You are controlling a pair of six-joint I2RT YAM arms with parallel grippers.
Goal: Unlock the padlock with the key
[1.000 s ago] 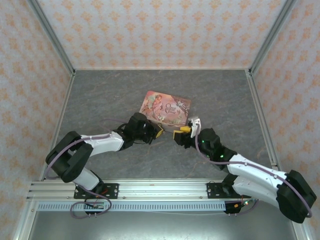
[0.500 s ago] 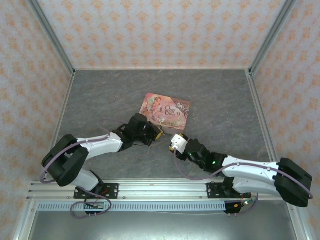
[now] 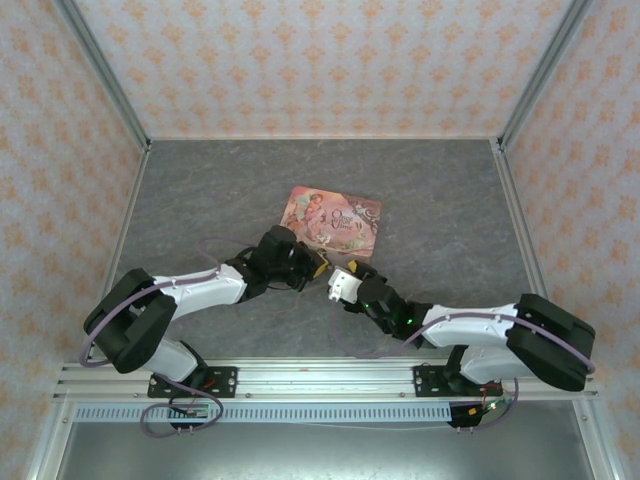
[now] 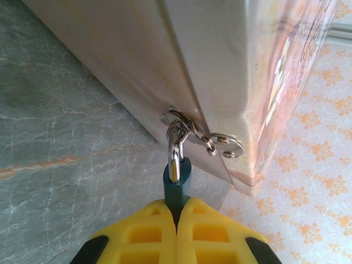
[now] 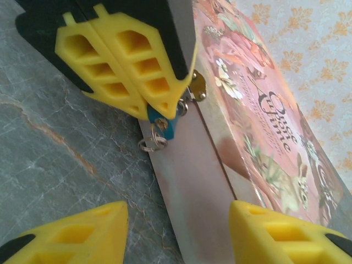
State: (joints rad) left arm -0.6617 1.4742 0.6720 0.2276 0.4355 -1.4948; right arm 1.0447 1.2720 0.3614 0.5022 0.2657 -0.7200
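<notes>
Clamps the padlock (image 4: 176,184) edge-on in the pressed-together left gripper (image 4: 177,208), hung by its shackle from the hasp (image 4: 220,144) on the pink box (image 3: 335,220). Holds the right gripper (image 5: 177,213) spread, just short. Best to brace the left pinch, close gently on the ringed silvery bit under the body — likely the key (image 5: 157,136) — then twist without tugging.

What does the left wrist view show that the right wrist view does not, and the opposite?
Left wrist, not right wrist: how the silver shackle hooks through the loop of the metal clasp. Right wrist, not left wrist: the open right gripper, a small metal ring hanging under the padlock, and the lettering on the pink box. Both: the left gripper shut on the teal padlock, and the grey table.
</notes>
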